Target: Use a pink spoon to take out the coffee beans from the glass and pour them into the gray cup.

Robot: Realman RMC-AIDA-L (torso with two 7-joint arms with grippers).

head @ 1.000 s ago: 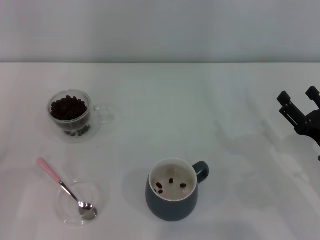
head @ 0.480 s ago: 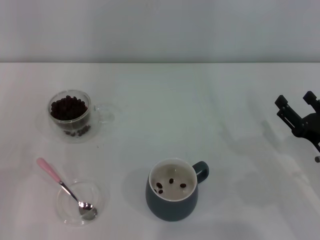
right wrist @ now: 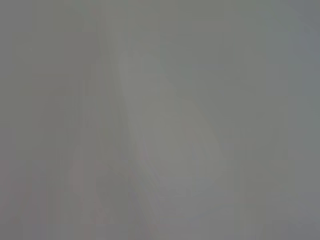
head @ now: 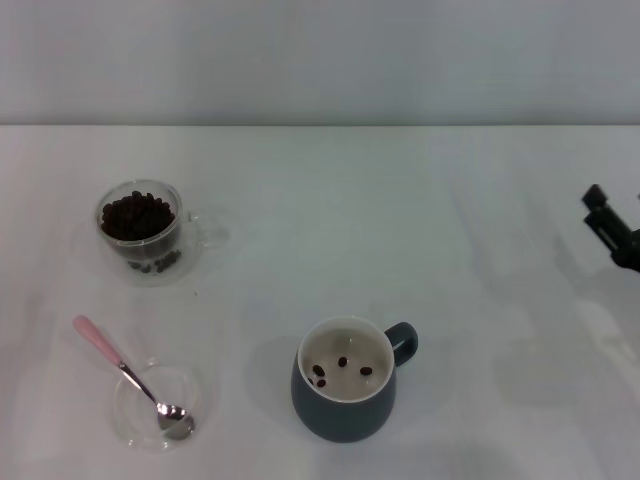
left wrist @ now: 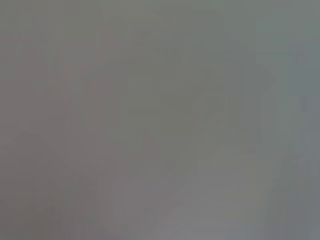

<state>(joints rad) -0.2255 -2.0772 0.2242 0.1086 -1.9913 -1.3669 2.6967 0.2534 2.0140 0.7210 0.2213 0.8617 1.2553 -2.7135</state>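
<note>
Three coffee beans [head: 342, 369] inside gray cup [head: 340, 410]

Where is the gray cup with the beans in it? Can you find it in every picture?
Head view: the gray cup stands low in the middle, handle toward the robot's right, a few coffee beans inside.
Left wrist view: not in it; only a plain gray blur shows.
Right wrist view: not in it; the same plain blur.
Shared landmark: none can be made out; the white table shows clearly only in the head view.
</note>
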